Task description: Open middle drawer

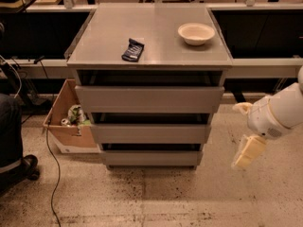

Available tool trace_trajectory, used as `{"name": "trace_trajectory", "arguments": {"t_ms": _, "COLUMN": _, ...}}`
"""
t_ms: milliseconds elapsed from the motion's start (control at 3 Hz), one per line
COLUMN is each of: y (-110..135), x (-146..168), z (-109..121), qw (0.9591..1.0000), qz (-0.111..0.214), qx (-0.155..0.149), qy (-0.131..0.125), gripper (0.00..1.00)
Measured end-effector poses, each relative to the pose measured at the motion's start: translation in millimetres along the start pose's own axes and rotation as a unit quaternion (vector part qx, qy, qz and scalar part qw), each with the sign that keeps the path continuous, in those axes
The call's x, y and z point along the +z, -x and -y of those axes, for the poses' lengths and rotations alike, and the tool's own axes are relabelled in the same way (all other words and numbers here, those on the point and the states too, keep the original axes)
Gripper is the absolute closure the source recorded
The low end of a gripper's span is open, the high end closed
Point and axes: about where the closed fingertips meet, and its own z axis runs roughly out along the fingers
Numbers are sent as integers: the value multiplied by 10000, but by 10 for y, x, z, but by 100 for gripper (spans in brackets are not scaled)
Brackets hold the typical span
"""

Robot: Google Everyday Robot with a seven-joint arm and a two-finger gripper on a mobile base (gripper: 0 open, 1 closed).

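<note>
The grey cabinet (150, 37) has three flat handle-less drawer fronts. The middle drawer (150, 133) is the mid-sized front, between the taller top front (149, 99) and the smallest bottom front (150, 158). All three look shut or nearly shut, with dark gaps above them. My gripper (245, 130) hangs on the white arm (280, 111) to the right of the cabinet, level with the middle drawer and clear of it. It is open and empty, with cream fingers (248, 151) spread apart.
A white bowl (196, 33) and a dark packet (133, 49) lie on the cabinet top. A cardboard box (66, 122) with rubbish stands at the cabinet's left. A cable (51, 164) trails on the floor. A person's leg and shoe (14, 145) are at far left.
</note>
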Motion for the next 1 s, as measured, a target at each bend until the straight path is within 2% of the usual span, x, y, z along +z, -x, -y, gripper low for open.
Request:
{"name": "trace_trajectory", "arguments": {"t_ms": 333, "y": -283, "x": 931, "z": 65, "qw": 9987, "qz": 421, "qx": 167, "qy": 212, "gripper": 0}}
{"name": "trace_trajectory", "arguments": {"t_ms": 667, "y": -283, "x": 932, "z": 64, "qw": 9987, "qz": 421, "qx": 167, "qy": 212, "gripper": 0}}
{"name": "trace_trajectory", "arguments": {"t_ms": 1000, "y": -347, "x": 1107, "z": 46, "qw": 9978, "qz": 497, "qx": 331, "qy": 275, "gripper": 0}}
